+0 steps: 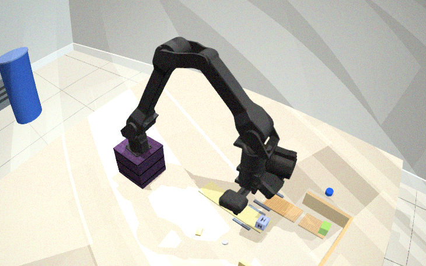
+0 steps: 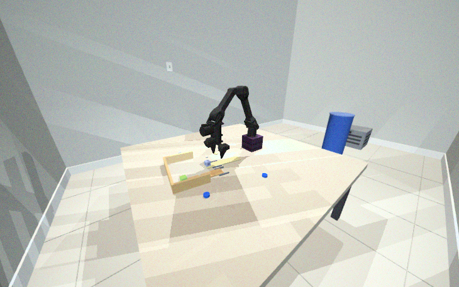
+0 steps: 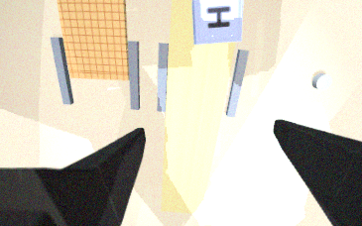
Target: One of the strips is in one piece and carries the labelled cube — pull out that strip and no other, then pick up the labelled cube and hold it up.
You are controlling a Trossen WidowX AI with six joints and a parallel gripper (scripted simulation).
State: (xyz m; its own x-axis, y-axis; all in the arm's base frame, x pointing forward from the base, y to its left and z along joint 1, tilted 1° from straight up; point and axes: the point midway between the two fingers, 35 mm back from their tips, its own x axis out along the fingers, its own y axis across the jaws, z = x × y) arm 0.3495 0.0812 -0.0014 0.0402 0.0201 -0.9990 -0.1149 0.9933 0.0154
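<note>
A yellow strip [image 1: 212, 189] [image 2: 228, 161] [image 3: 188, 149] lies in one piece between two grey rails. The pale blue cube [image 1: 262, 222] [image 2: 207, 162] [image 3: 218, 30], marked H, sits on its far end, just beyond the rails. An orange gridded strip [image 1: 282, 207] [image 2: 217, 172] [image 3: 94, 40] lies beside it; a gap parts it from a second orange piece [image 1: 311, 224], which carries a green cube [image 1: 324, 228] [image 2: 183, 177]. My gripper [image 1: 252, 205] [image 2: 217, 155] [image 3: 208, 129] is wide open and empty, above the yellow strip on the arm base's side of the H cube.
Grey rails [image 1: 241, 224] [image 3: 237, 84] flank the strips. A low wooden wall [image 1: 327, 209] [image 2: 190, 183] stands around the far ends. A blue disc [image 1: 329, 192] [image 2: 206, 194] lies outside it. A small white disc [image 1: 224, 242] [image 3: 321, 80] and a small yellow block [image 1: 199, 231] lie beside the yellow strip.
</note>
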